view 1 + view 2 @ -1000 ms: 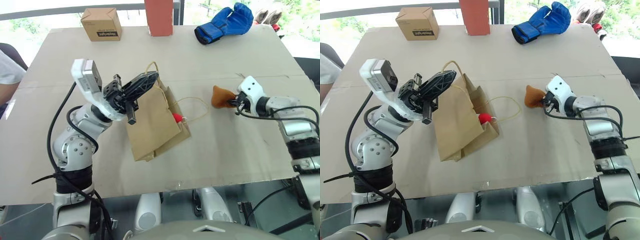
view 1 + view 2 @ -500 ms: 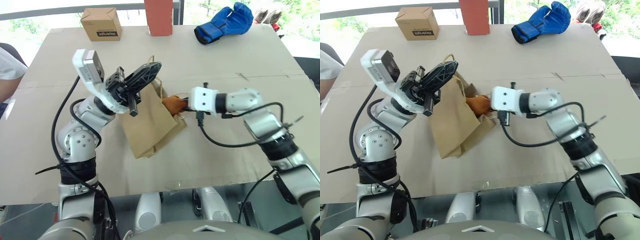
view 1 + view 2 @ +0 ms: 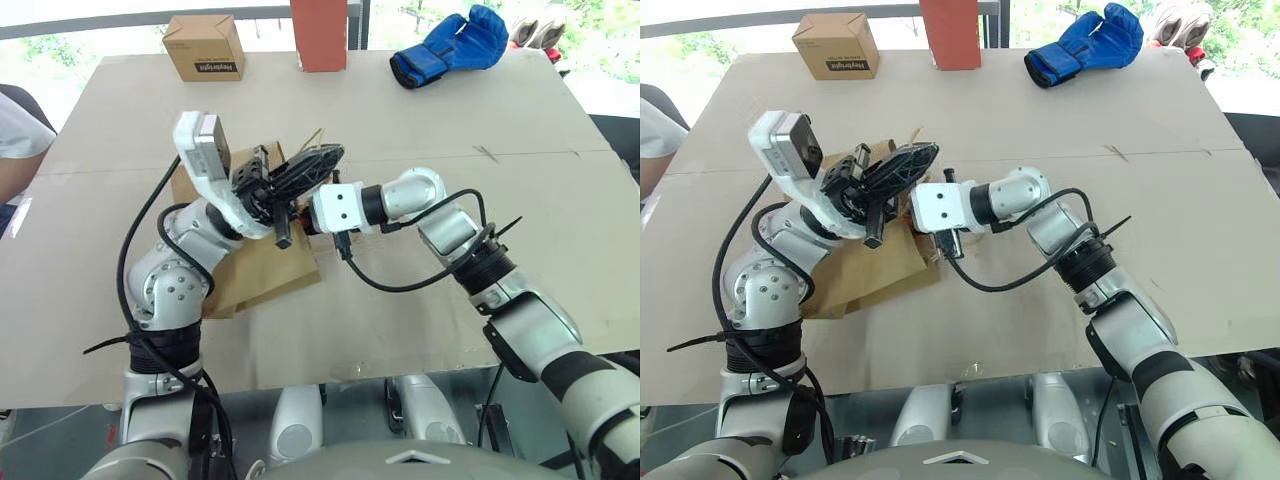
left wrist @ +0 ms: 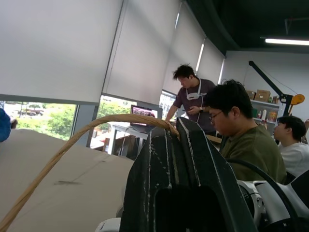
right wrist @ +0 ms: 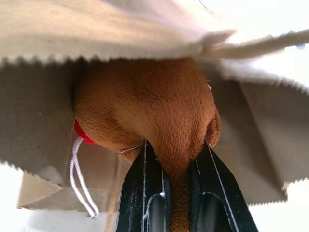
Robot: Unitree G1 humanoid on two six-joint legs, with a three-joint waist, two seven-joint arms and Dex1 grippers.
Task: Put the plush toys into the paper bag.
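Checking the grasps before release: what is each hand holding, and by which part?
The right hand pinches the brown plush toy by a narrow tail-like end, inside the paper bag. The left hand grips the bag's loop handle.

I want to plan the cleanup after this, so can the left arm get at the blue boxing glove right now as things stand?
Probably not. The left gripper is shut on the paper bag's handle, holding the paper bag open for the right gripper, and the blue boxing glove lies at the table's far edge on the robot's right.

Fuzzy brown plush toy (image 5: 154, 106), matt kraft paper bag (image 5: 43, 121) — saw-toothed rim, twisted-paper handle (image 4: 72, 140)
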